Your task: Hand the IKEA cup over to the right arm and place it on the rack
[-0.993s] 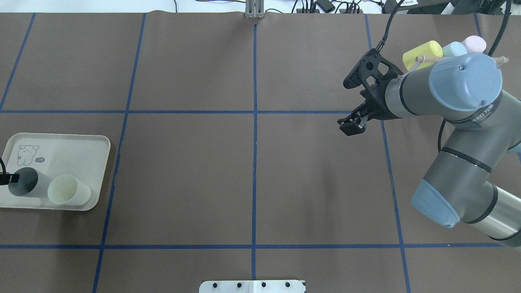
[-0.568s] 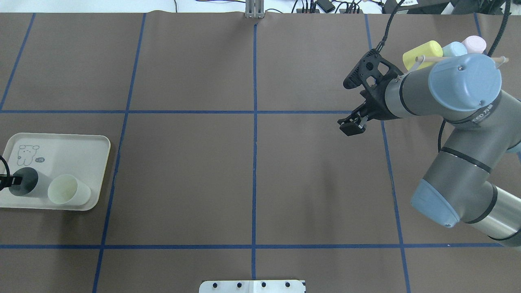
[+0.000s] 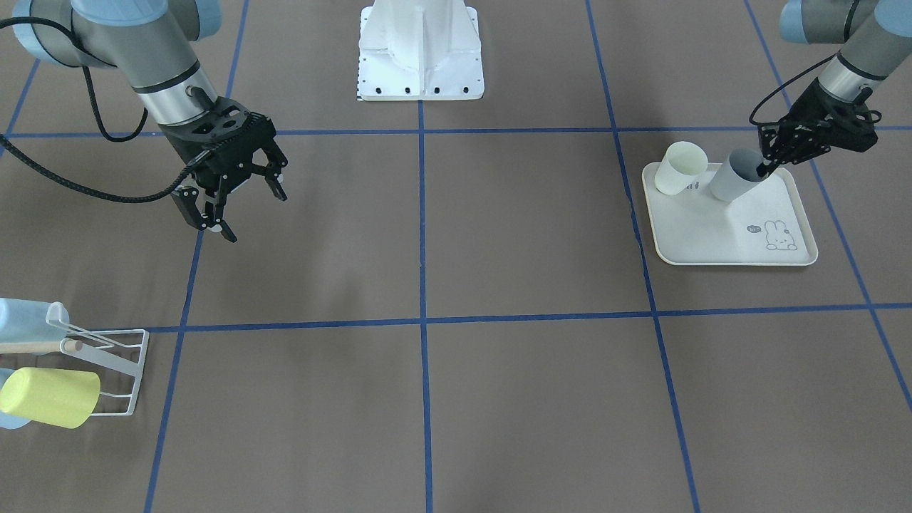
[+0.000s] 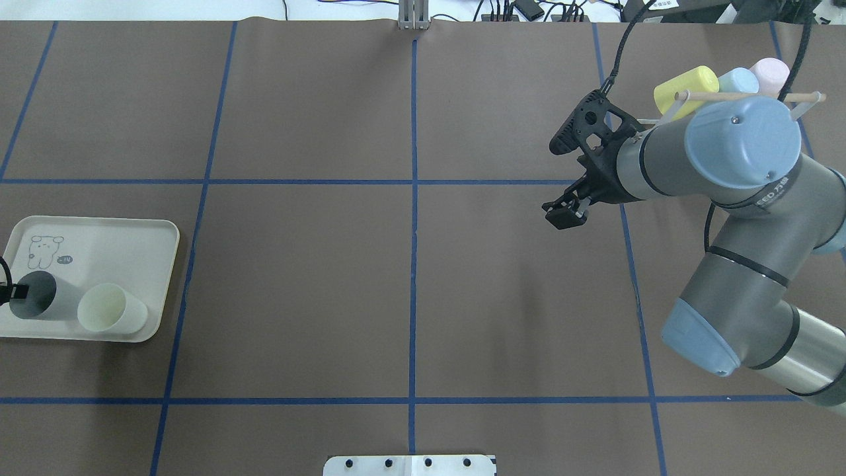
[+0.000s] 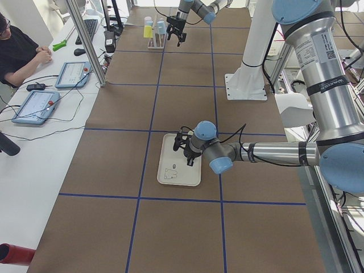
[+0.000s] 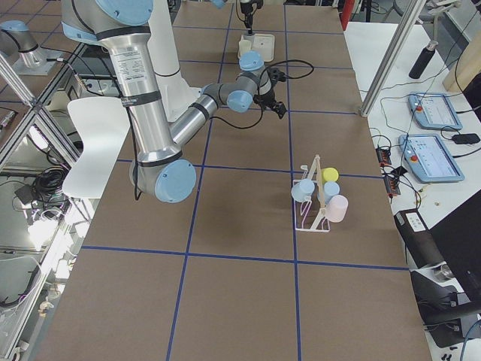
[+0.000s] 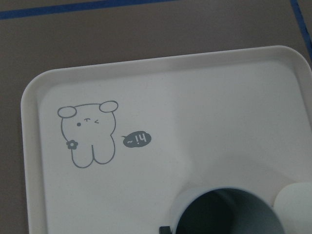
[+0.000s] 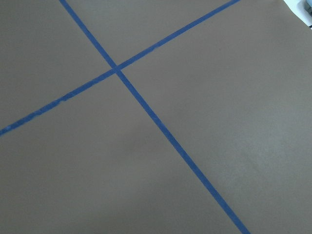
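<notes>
1. Grey cup (image 3: 728, 184) is tilted at the far L end of tray (image 3: 719, 231), just beside cream cup (image 3: 680, 169). Vs 1 s ago it has slid a touch toward the tray edge.
2. L gripper (image 3: 766, 168): one finger in the cup mouth, other outside. Looks pinched on the rim wall, so lift prob. just starting. Can't tell if the base is off the tray.
3. R gripper (image 3: 256, 217): spread, empty. It has edged toward table centre, prob. to meet the handover.
4. Rack (image 3: 107, 361) is well apart from the cup. Transfer & hanging not yet done.
</notes>
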Controlling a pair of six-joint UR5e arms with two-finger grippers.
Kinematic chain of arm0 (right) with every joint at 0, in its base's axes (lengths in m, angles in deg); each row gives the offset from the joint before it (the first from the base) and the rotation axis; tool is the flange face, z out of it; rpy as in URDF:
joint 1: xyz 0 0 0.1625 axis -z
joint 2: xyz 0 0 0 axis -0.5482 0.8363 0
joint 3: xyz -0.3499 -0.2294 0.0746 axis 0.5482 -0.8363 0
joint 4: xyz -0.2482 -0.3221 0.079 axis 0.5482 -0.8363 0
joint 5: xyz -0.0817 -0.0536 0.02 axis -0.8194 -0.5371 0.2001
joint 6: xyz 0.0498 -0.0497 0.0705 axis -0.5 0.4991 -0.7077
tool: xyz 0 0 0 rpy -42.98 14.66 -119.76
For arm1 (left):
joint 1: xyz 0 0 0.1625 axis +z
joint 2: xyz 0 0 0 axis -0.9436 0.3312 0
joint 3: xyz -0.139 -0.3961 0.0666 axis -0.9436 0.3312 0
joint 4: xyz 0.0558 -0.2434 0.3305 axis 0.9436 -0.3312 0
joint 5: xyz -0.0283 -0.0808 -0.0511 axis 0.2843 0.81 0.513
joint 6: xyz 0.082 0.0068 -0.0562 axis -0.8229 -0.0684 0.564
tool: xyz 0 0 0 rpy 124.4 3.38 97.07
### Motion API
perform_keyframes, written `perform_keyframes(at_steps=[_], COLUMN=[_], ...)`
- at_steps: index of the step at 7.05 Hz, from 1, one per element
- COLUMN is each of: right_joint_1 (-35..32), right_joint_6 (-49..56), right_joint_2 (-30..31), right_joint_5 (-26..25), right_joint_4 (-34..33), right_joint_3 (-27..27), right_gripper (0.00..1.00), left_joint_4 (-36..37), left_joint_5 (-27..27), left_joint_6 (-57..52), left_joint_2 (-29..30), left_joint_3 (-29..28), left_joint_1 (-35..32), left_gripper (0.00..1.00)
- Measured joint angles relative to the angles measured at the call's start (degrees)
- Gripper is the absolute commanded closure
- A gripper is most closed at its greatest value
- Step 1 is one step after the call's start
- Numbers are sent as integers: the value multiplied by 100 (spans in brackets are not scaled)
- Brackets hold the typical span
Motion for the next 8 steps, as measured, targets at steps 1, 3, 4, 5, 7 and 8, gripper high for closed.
perform_keyframes(at_steps=[1,3,4,5,7,8], right_joint_1=[66,203,281,402,738,949], right_joint_6=[-5,-58,-140,-362,-739,-793], right_joint_2=[-83,-235,-252,-259,-338,-422], right_joint_5=[2,-2,-8,-21,-221,-460], right_joint_4=[303,1906,2797,3758,5232,5515], right_joint_3=[-138,-877,-1242,-1596,-2092,-2167], right_gripper=[1,1,1,1,1,1], left_joint_4=[48,637,1175,1633,1824,1678], left_joint_5=[228,1237,1807,2241,2639,2801], left_joint_6=[-142,-690,-714,-315,1674,2598], left_joint_2=[23,326,677,1061,1999,2442], left_joint_3=[15,123,275,478,834,909], left_joint_1=[-268,-1377,-1840,-2114,-2189,-2007], left_gripper=[100,100,100,100,100,100])
